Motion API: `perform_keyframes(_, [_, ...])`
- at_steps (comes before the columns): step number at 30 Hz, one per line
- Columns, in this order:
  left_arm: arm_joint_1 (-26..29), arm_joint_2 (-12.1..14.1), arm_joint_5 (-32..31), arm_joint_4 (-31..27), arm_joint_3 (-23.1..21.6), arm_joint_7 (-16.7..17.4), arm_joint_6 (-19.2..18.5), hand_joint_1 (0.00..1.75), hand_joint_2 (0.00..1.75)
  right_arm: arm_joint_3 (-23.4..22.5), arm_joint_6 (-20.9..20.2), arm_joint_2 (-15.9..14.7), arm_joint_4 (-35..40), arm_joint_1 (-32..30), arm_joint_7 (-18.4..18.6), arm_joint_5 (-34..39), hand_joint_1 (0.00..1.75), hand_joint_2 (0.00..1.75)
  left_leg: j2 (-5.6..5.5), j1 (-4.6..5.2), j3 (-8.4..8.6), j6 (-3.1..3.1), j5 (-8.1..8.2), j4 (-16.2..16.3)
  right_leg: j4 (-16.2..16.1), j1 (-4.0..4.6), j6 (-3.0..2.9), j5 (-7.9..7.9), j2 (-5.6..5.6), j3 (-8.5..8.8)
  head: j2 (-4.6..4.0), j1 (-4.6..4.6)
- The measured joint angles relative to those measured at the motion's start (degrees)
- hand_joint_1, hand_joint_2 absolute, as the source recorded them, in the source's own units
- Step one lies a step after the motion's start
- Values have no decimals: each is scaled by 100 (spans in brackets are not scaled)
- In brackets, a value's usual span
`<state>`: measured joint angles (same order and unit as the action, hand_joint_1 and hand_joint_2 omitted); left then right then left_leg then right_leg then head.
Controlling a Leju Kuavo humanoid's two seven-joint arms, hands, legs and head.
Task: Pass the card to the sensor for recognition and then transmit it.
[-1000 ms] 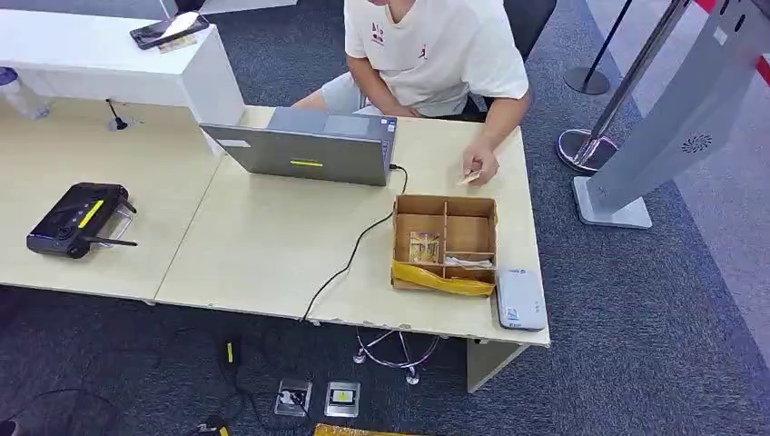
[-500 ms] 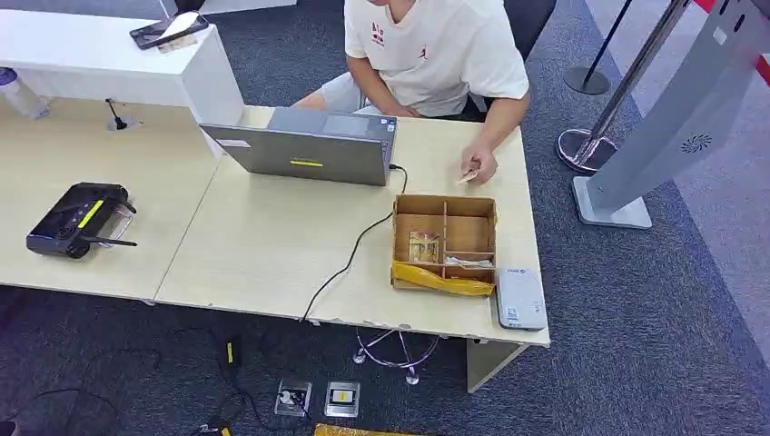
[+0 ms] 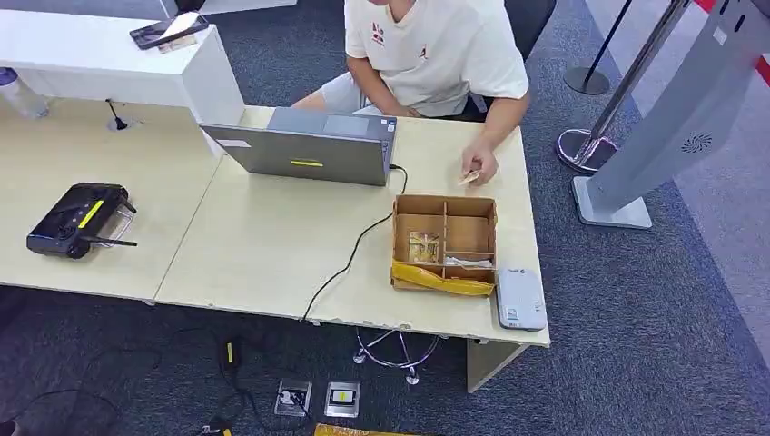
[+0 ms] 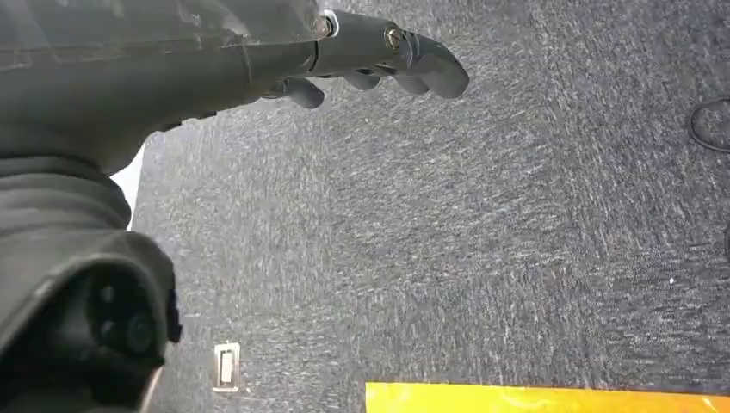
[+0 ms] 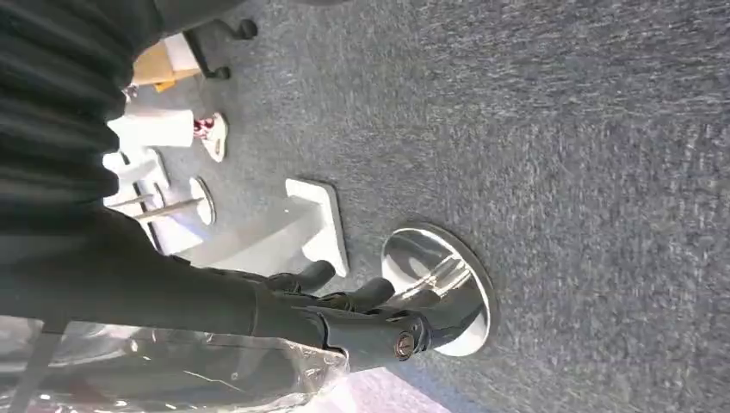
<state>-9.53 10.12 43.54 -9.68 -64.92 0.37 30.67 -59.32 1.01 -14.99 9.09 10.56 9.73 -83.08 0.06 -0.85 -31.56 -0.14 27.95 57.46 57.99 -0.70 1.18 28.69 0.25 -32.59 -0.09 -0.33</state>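
Both hands hang empty, fingers loosely extended — left hand [image 4: 370, 64], right hand [image 5: 361, 314]. Raise the right hand toward the person's card [image 3: 468, 177]; then tap the card reader [image 3: 520, 299].

even, bright indoor light in the head view, shadows soft under the bench [image 3: 272, 245]. carpet [image 4: 516, 215] looks streaky and slightly blurred in both wrist views. glare sits on the chrome stanchion base [image 5: 439, 288].

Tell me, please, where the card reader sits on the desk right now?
In the head view, the white card reader lies at the desk's near right corner, just right of the cardboard box.
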Motion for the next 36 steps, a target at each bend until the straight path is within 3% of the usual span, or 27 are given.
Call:
perform_keyframes(28, [0, 50, -61, 0, -98, -57, -66, 0, 0, 0, 70, 17, 0, 1, 31, 87, 0, 175, 0, 0, -1, 0, 0, 0, 0, 0, 0, 0, 0, 0, 0, 0])
perform_keyframes(30, [0, 50, -37, 0, -98, -57, -61, 0, 0, 0, 241, 17, 0, 0, -68, 114, 0, 175, 0, 0, -1, 0, 0, 0, 0, 0, 0, 0, -1, 0, 0, 0])
perform_keyframes(32, [-1, 57, -7, 0, -98, -57, -52, 0, 0, -9, 765, 0, 0, 1, -312, 383, 0, 175, 0, 1, -1, 0, 0, 0, 0, -1, 0, 0, 0, 0, 0, 0])
perform_keyframes(36, [0, 63, 79, 0, -98, -55, -26, 0, 0, -374, 1979, -169, 7, 115, -1304, 1627, 0, 175, 0, 3, -2, 0, 0, 0, 0, -3, 1, 0, 0, 3, 0, 0])
